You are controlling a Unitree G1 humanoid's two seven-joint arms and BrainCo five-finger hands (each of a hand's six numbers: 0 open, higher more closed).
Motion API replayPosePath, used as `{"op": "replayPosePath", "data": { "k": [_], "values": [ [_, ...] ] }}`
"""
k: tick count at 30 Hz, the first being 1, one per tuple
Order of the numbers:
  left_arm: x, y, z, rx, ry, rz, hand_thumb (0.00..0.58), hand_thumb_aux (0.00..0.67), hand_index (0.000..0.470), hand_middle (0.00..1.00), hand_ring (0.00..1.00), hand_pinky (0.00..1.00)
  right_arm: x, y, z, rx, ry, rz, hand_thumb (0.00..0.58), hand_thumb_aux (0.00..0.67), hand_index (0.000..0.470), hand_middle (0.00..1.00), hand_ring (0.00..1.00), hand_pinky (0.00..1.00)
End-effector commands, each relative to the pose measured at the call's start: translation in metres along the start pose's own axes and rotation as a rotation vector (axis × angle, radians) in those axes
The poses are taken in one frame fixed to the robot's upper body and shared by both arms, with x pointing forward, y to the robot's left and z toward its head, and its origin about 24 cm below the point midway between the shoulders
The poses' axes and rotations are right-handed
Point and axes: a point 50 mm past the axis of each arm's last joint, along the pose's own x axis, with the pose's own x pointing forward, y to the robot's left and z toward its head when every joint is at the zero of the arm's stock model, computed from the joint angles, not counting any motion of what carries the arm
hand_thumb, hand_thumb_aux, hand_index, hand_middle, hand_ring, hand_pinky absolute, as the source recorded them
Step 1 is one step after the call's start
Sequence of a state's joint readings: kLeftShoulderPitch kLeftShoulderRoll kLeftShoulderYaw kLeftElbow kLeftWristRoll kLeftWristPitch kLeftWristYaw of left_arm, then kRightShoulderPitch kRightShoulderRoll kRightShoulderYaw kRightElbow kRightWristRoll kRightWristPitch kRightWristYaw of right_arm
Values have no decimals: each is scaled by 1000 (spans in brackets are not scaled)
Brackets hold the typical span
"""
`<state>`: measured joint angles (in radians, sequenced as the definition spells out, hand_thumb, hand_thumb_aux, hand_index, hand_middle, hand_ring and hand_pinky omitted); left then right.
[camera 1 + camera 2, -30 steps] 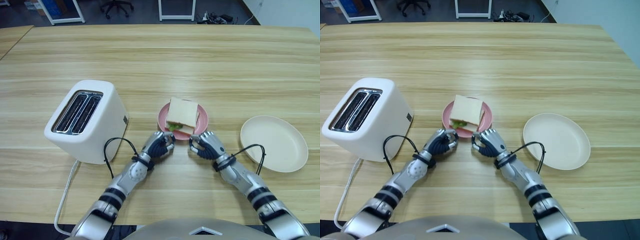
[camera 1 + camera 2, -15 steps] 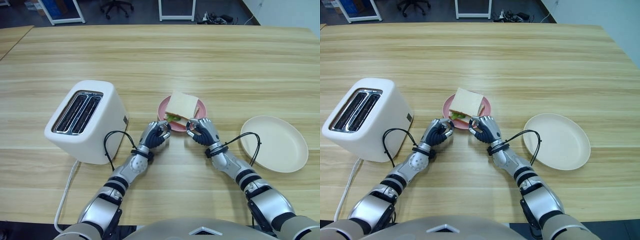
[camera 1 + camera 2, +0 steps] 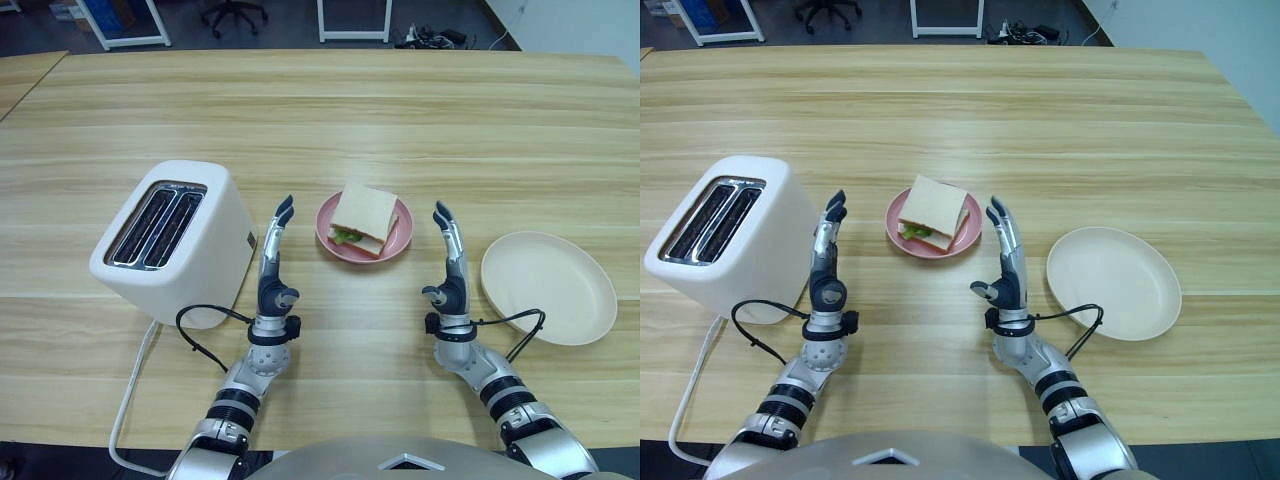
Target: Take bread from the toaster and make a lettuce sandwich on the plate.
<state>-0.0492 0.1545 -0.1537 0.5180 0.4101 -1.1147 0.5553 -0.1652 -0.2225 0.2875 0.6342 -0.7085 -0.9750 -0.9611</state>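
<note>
Looking through the left eye view, I see the sandwich point(image 3: 362, 218) lying on the pink plate point(image 3: 323, 230), bread on top and lettuce showing green at its near-left edge, with the toaster point(image 3: 170, 245) off to the left. My left hand point(image 3: 272, 275) and right hand point(image 3: 452, 275) stand upright either side of the plate, apart from it, fingers straight, spread open and empty. I judge the build finished, so the step is clearing away: I would draw both hands straight back toward me, never inward, so nothing nudges the plate.

Through the right eye view, the left hand is just beside the toaster's wall and the right is near the cream plate point(image 3: 1114, 283) on the bench point(image 3: 1040, 120); both want care on the retreat. Small dark print sits on the toaster's top and side, too small to read.
</note>
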Motion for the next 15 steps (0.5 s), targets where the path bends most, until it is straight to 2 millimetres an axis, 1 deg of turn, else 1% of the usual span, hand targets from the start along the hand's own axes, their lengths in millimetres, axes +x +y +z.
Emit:
{"op": "replayPosePath", "data": {
  "k": [1,5,12,15],
  "values": [
    [-31,-5,-6,-23,159,8,0,0,0,0,0,0,-11,-9,-2,11,49,-36,0,0,0,0,0,0],
    [-33,-4,-4,-25,178,9,0,0,0,0,0,0,-13,-11,1,31,48,-40,0,0,0,0,0,0],
    [-31,-2,2,9,145,61,0,0,0,0,0,0,-18,-15,6,50,51,-24,0,0,0,0,0,0],
    [-32,-3,3,9,142,56,0,0,0,0,0,0,-19,-16,6,48,62,-18,0,0,0,0,0,0]
  ]
}}
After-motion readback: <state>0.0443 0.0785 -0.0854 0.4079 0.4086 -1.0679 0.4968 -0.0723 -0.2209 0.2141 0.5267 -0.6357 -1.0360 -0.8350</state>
